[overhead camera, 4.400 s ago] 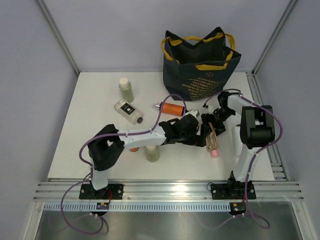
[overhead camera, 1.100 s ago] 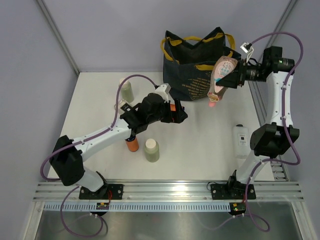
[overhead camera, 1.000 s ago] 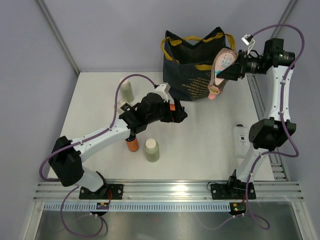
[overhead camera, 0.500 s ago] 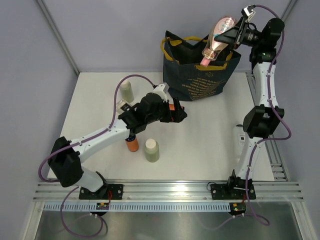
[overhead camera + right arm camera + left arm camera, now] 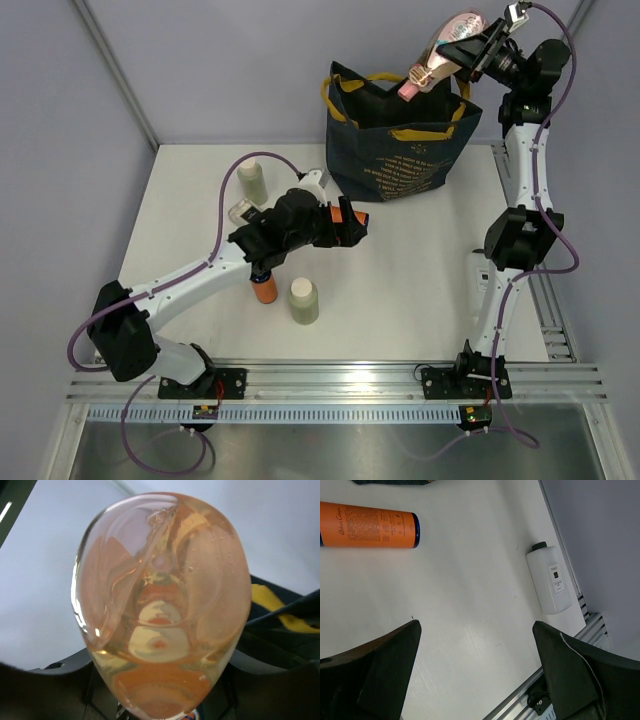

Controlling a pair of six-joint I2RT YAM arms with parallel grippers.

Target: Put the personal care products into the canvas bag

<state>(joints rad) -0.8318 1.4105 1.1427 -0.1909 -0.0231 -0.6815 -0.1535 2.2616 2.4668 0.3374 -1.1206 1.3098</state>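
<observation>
Right fingers, bottle above bag rim

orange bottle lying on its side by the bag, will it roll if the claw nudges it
Probably rolls: the orange bottle is a cylinder lying flat on the smooth table. Its straight undented wall suggests it stays stiff when gripped.

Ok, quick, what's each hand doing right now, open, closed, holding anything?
Left hand: open, holding nothing.
Right hand: closed on the peach teardrop bottle, raised near the top of the canvas bag.
</observation>
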